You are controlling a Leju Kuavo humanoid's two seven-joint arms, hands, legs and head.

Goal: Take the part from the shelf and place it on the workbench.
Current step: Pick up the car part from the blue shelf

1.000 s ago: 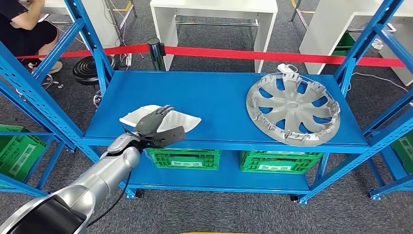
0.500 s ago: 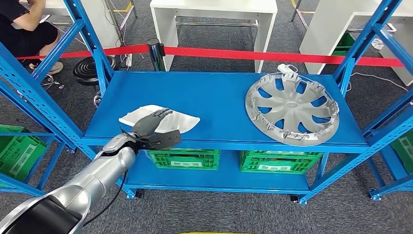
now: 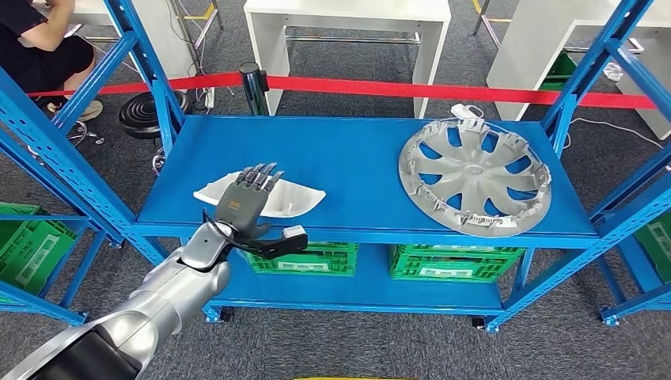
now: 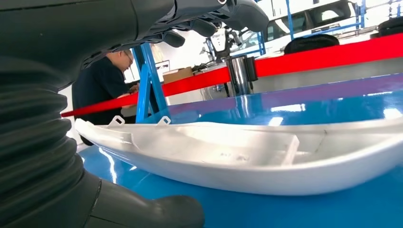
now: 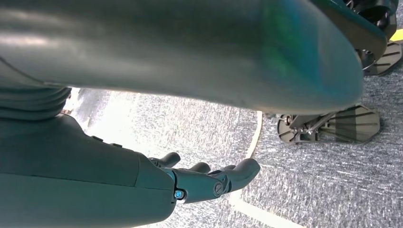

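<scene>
Head view: blue shelf (image 3: 356,158), upper deck. White part (image 3: 297,195), a shallow curved plastic shell, lies flat near the front left of the deck. Left hand (image 3: 247,202) hovers over the near end of the part, palm down, fingers (image 3: 261,176) stretched forward and slightly apart, thumb (image 3: 281,237) swung out to the side past the shelf's front edge. Nothing is gripped; whether the fingertips touch the part cannot be told from above.

Left wrist view: the part (image 4: 247,152) sits on the glossy blue deck, hollow side up, ribs and small tabs visible inside. Dark fingers (image 4: 237,14) hang above it with a clear gap between them and the shell; the thumb (image 4: 142,211) lies low beside the near rim, not touching.

Right wrist view: right hand (image 5: 204,180) hangs over grey carpet (image 5: 309,180), fingers loosely extended and a little apart, holding nothing.

Elsewhere on the deck: silver wheel cover (image 3: 475,176), lying face down at the right end, well apart from the part. Lower shelf level carries green crates (image 3: 455,261). Behind the shelf runs a red barrier tape (image 3: 443,89) on a dark post (image 3: 252,83), then white tables (image 3: 348,32). A person (image 3: 39,47) in dark clothing sits at the far left.
</scene>
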